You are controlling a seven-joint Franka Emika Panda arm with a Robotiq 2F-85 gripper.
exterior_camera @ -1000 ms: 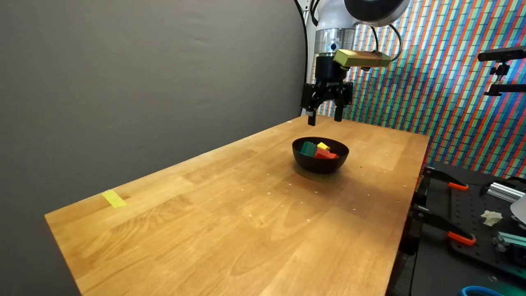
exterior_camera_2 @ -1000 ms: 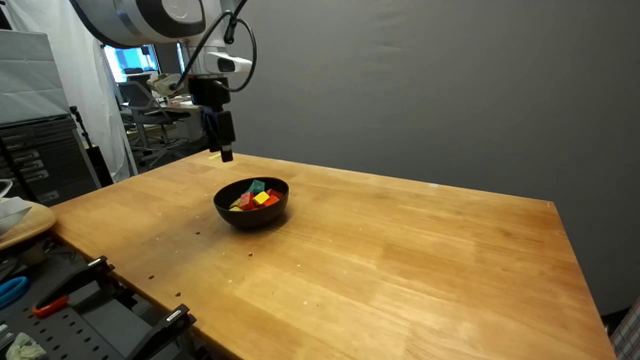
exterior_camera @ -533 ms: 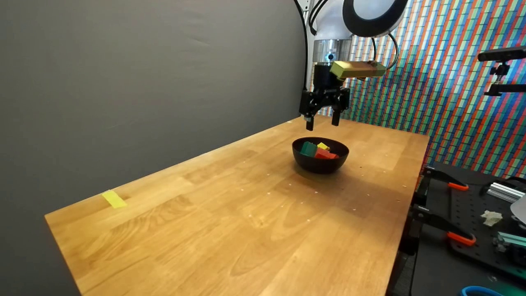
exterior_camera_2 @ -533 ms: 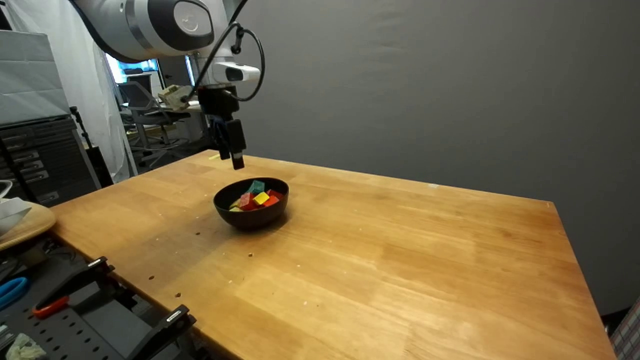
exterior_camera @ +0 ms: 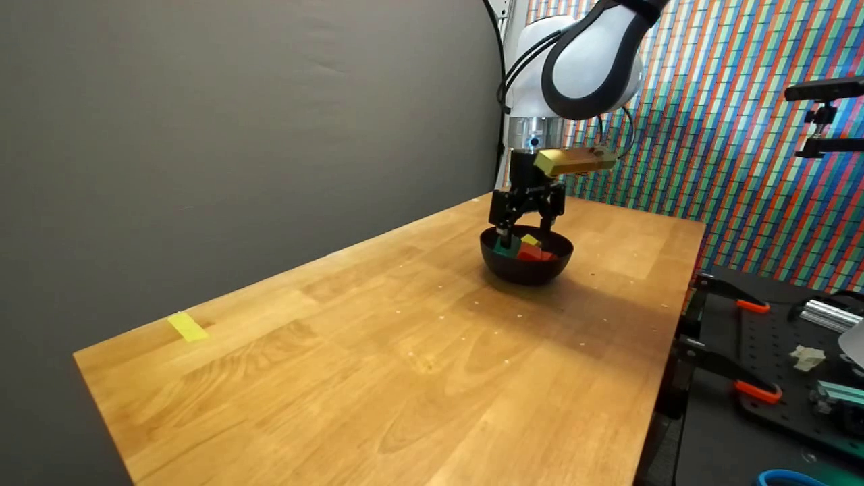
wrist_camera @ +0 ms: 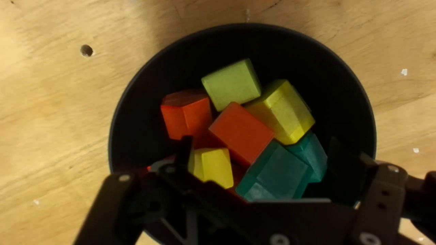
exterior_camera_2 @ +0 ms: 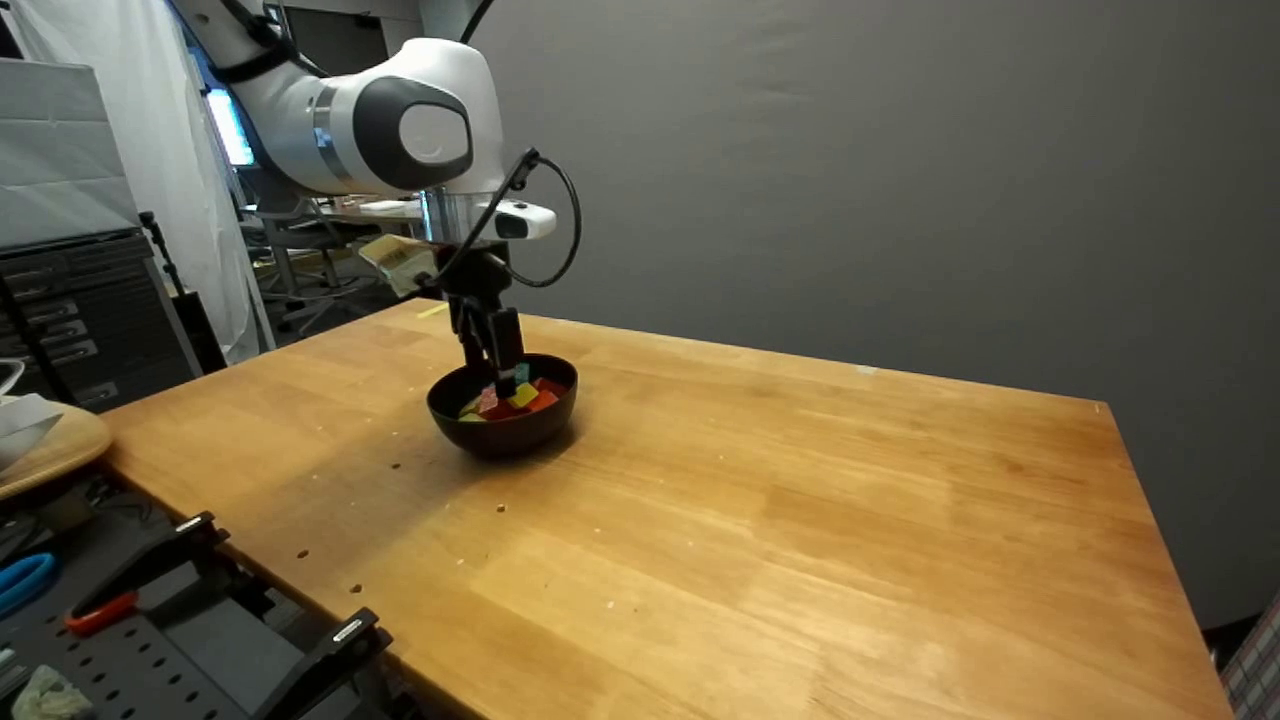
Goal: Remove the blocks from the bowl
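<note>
The black bowl (exterior_camera: 530,273) stands on the wooden table and also shows in an exterior view (exterior_camera_2: 505,438) and in the wrist view (wrist_camera: 344,92). It holds several blocks. In the wrist view two green blocks (wrist_camera: 281,173) lie between my fingers, near the right one. A red block (wrist_camera: 242,132) lies beside them in the middle, another red block (wrist_camera: 187,115) at the left. Yellow blocks (wrist_camera: 216,166) lie by the left finger and farther up. My gripper (wrist_camera: 260,148) is open and points down, its fingertips inside the bowl's rim. The fingers hide part of the pile.
A yellow tape strip (exterior_camera: 187,326) is stuck near the table's far corner. Black clamps with orange pads (exterior_camera: 732,368) grip the table's side edge by a dark cart. A grey wall (exterior_camera_2: 850,180) runs along the opposite edge. A round wooden board (exterior_camera_2: 75,450) lies beside the table.
My gripper has come down from above the bowl until its fingertips are inside it, staying open. The bowl and blocks have not visibly moved.
</note>
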